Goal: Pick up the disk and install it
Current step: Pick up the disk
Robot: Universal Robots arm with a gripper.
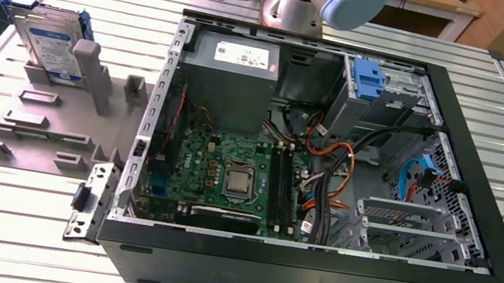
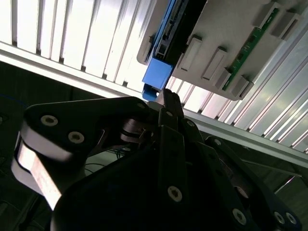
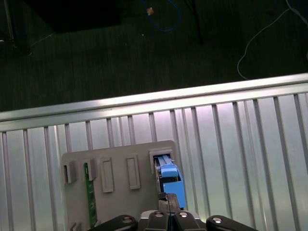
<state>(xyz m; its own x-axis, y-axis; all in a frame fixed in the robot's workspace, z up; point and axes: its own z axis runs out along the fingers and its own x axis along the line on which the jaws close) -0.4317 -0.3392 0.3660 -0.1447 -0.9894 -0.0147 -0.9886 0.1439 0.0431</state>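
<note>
The disk [image 1: 48, 41] stands on edge in a grey holder [image 1: 39, 146] on the slatted table, at the exterior view's left. It is silver with a white-and-blue label and a blue carrier around it. In both wrist views I look at its blue top edge [image 3: 169, 180] [image 2: 158, 72] from a distance. My gripper [image 3: 167, 197] [image 2: 169, 98] hangs well clear of the disk, roughly in line with it. Its fingers look shut, with nothing between them.
An open computer case [image 1: 332, 147] lies at the middle and right, with a blue bracket [image 1: 368, 80] in its drive bay. The arm [image 1: 320, 0] rises behind the case. A green circuit strip [image 3: 88, 192] sits in the holder. The table edge [image 3: 154, 101] borders dark floor with cables.
</note>
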